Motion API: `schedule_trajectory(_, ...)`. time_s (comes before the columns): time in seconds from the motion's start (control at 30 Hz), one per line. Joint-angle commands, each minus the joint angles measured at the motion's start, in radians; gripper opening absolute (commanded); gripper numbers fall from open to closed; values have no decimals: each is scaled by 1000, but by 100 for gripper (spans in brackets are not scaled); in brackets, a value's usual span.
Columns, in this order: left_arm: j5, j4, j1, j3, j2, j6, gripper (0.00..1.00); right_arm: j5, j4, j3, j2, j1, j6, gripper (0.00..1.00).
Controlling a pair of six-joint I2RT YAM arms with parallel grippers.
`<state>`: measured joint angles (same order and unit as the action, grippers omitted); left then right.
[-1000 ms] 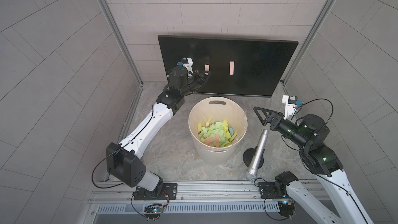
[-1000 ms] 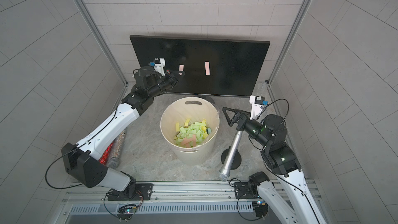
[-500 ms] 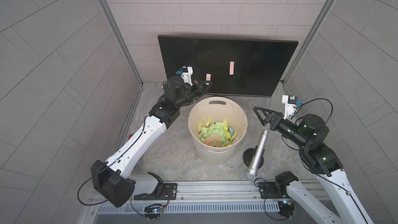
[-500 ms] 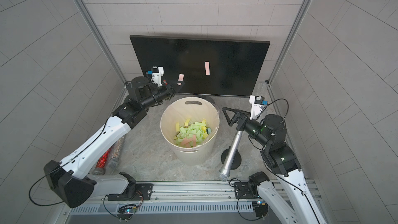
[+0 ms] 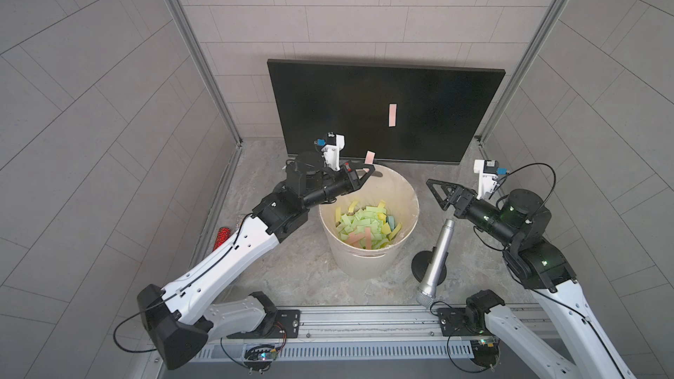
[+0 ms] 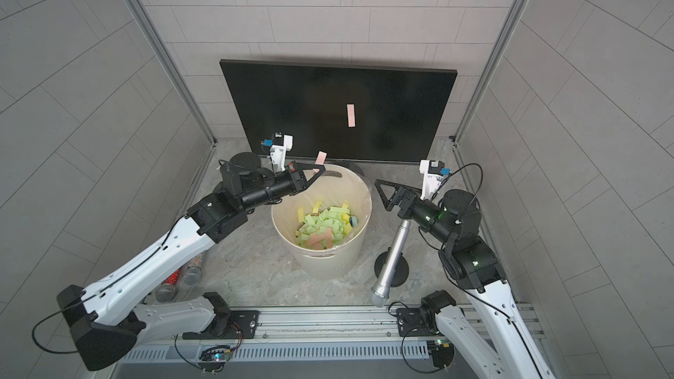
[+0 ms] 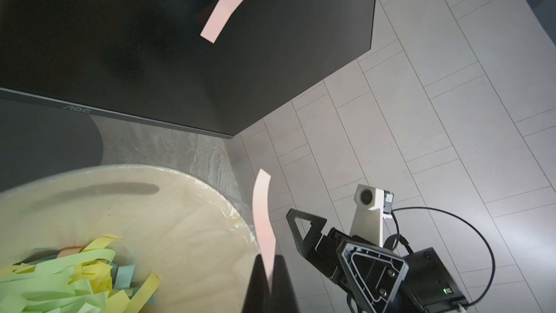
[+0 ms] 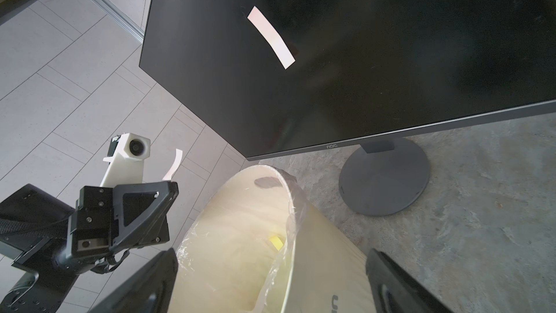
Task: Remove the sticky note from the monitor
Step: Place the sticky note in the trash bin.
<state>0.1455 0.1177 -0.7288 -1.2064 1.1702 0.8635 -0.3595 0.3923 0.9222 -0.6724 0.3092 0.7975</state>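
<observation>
Left gripper (image 5: 372,168) clenched on a pink sticky note (image 5: 369,157), held clear of the monitor (image 5: 328,103) above the monitor-side rim of the cream bucket (image 5: 412,191). A second pink note (image 5: 392,115) (mid-screen) adheres to the monitor. Right gripper (image 5: 434,187) — jaws spread — beside the bucket.

READ | you'll find the brand "AOC" on the lower bezel of the monitor (image 7: 120,40), legible in both wrist views | PARTIAL | dark print on the cream bucket (image 8: 325,260) is cut off; you cannot read it
</observation>
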Motion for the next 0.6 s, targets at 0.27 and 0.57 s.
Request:
schedule_trajectory(0.27, -81, 115, -88, 91, -57, -64, 5, -14, -50, 48, -55, -3, -5, 100)
schedule_trajectory(0.57, -86, 184, -96, 85, -49, -82, 25, -30, -92, 82, -122, -3, 3, 100)
